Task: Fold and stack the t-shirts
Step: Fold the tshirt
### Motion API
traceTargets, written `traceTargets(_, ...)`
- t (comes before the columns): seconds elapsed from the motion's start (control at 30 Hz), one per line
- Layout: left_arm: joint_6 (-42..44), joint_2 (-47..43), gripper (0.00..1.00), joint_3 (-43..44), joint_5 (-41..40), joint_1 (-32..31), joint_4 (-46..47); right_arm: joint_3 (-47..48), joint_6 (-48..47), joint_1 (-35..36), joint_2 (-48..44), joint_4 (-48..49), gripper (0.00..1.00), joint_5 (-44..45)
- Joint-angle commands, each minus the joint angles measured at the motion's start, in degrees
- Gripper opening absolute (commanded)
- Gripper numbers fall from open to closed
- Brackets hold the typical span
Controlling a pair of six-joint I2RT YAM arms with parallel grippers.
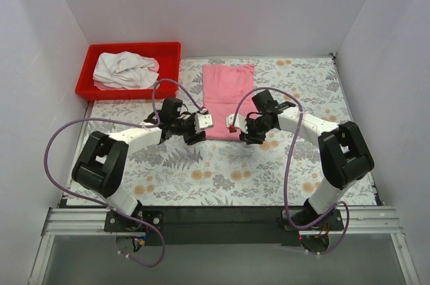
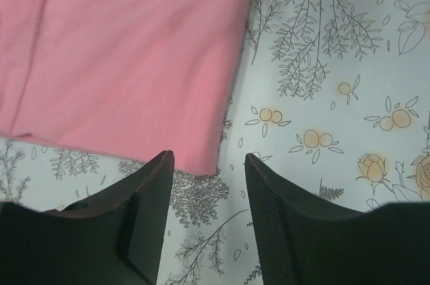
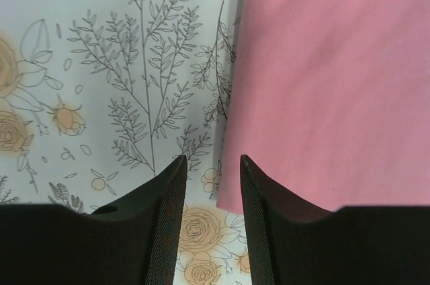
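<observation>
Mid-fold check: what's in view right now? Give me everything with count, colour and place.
pink t-shirt: one, pink, lying flat as a narrow rectangle at the middle of the table, far half
white t-shirt: one, white, crumpled inside the bin
red bin: one, red, far left corner of the table
tablecloth: one, pale with a floral print, covering the table
cables: two, purple, one looping along each arm
arms: two, black and white, bases at the near edge
left gripper: one, black fingers, open and empty, at the shirt's near left corner
right gripper: one, black fingers, open and empty, at the shirt's near right corner
</observation>
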Motion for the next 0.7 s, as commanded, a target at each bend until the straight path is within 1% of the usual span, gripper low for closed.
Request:
traceTargets(0.0,3.0,0.3,0.46,-1.1,-0.7,-0.9,2.3,0.1,0.9,-0.5,1.5,4.1,0.44,1.7)
traceTargets(0.13,4.6,1.5,0.46,-2.0,-2.0,-1.7,6.2,-0.4,-0.1,-0.5,3.6,5.4,0.44,2.5)
traceTargets(0.5,9.2,8.0,0.45,-1.6,-3.7,-2.6,9.2,-4.1,-1.3,-0.6,6.4,8.9,0.39,5.1)
traceTargets(0.6,10.4,9.8,0.42,-1.9,-5.0,-2.7,9.3,-5.6,-1.5,-0.6,6.5,10.4,0.35,6.0)
traceTargets(0.67,11.6,9.9,0.29,-2.4,-5.8,-2.7,9.7,-5.8,-1.3,-0.5,6.6,10.6,0.29,6.3)
